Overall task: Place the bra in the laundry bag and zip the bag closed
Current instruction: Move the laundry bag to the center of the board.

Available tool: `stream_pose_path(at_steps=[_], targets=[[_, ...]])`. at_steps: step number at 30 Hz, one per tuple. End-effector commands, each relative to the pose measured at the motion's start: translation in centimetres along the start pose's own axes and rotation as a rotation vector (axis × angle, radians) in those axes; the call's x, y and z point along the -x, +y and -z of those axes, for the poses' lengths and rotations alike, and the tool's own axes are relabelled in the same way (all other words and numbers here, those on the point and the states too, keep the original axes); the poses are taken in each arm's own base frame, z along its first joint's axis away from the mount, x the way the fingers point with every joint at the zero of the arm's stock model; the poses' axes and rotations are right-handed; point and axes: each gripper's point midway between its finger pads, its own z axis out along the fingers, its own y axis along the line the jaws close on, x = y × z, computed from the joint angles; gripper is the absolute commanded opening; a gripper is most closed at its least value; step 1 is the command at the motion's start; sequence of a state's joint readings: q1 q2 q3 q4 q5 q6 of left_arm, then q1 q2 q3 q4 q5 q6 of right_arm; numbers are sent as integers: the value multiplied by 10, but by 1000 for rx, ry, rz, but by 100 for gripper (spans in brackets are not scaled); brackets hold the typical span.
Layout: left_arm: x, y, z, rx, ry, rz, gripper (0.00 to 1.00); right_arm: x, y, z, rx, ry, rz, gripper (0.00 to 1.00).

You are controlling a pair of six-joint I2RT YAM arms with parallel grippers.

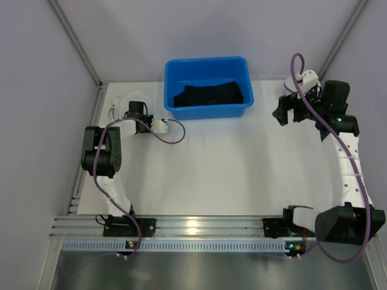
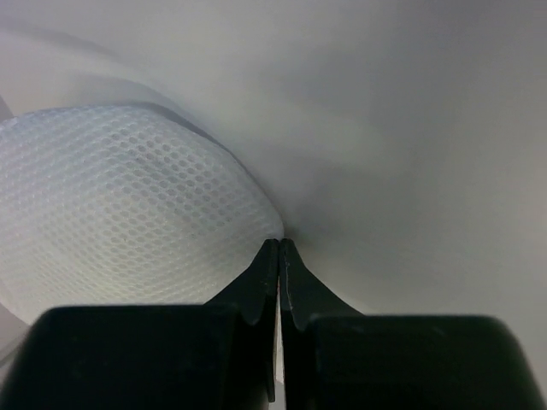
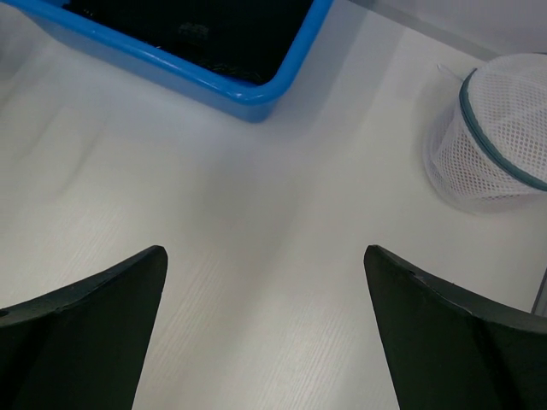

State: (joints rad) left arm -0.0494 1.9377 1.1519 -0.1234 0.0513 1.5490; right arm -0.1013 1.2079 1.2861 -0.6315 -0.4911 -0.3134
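The bra [image 1: 208, 95] is a black bundle lying in the blue bin [image 1: 205, 112], also seen at the top of the right wrist view as dark fabric [image 3: 214, 30]. A white mesh laundry bag [image 1: 140, 95] lies at the far left of the table. My left gripper [image 1: 132, 110] is down at it. In the left wrist view its jaws are pressed together [image 2: 279, 243] right on the edge of the mesh bag [image 2: 128, 205]. My right gripper [image 1: 290, 115] hovers at the far right, wide open [image 3: 263, 252] over bare table with nothing between its fingers.
A second white mesh bag with a teal zipper rim [image 3: 491, 145] stands at the far right behind the right gripper [image 1: 308, 78]. The blue bin's corner [image 3: 256, 90] lies just ahead of the right gripper. Grey walls enclose the table on three sides.
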Motion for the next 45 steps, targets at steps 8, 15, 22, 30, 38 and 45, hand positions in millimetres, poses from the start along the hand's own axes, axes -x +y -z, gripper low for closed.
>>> stream_pose_path(at_steps=[8,15,22,30,38,45], targets=[[78,-63,116,-94,-240,141,0,12,10,10,31,-66,-24,99],[132,-109,181,-179,-394,259,0,12,19,14,75,-63,-11,99],[188,-82,254,-209,-637,515,0,4,31,12,135,-71,-25,99],[196,-32,293,-186,-732,921,0,-13,49,0,263,-31,-63,97],[118,-35,236,-219,-592,1340,0,-38,67,-11,367,23,-150,87],[77,-76,177,-292,-446,1582,0,-76,94,-18,442,63,-295,68]])
